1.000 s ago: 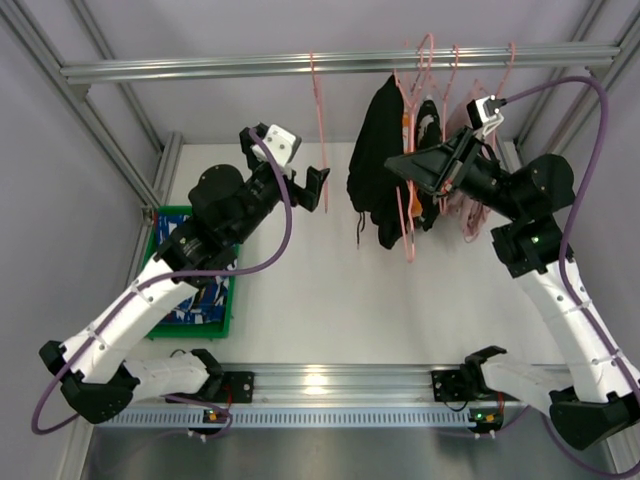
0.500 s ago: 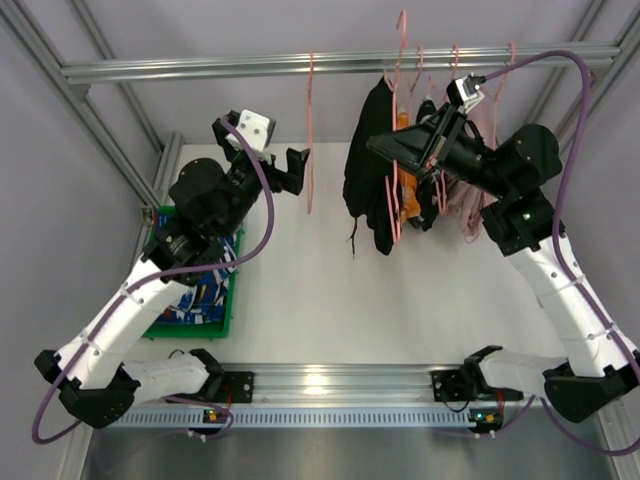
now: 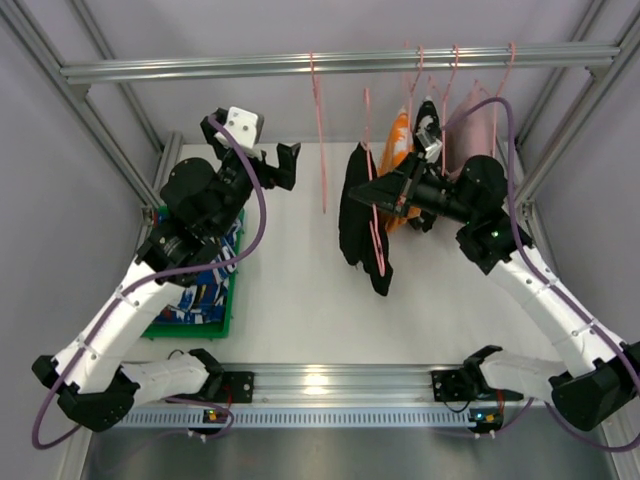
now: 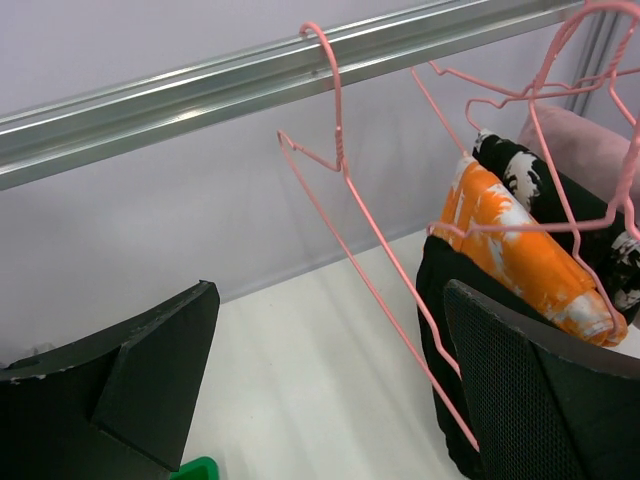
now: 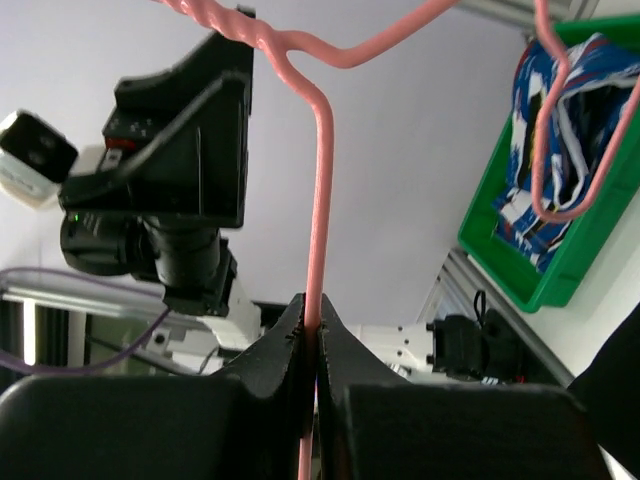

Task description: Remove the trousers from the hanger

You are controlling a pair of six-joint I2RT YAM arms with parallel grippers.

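Meanwhile: right pincer grips the hanger with the black trousers

The right arm stretches up and across toward the middle of the table (image 3: 300,310), forearm nearly level. Its pincer (image 5: 312,320) is closed tight on the wire of a pink hanger (image 5: 320,200). The black trousers (image 3: 355,215) are draped over that hanger and hang down beside the pincer, above the table. From above, the hanger's hook sits below the rail (image 3: 200,68), apart from it.

The left arm rises from its base with the elbow bent and the wrist lifted toward the rail. Its pincer (image 4: 330,300) stands wide apart and holds nothing, near an empty pink hanger (image 3: 319,130) that hooks over the rail.

The blue printed trousers (image 3: 200,295) lie in a green bin (image 3: 232,300) at the left side of the table, under the left arm. An orange-and-white garment (image 3: 400,150) hangs behind the right pincer.
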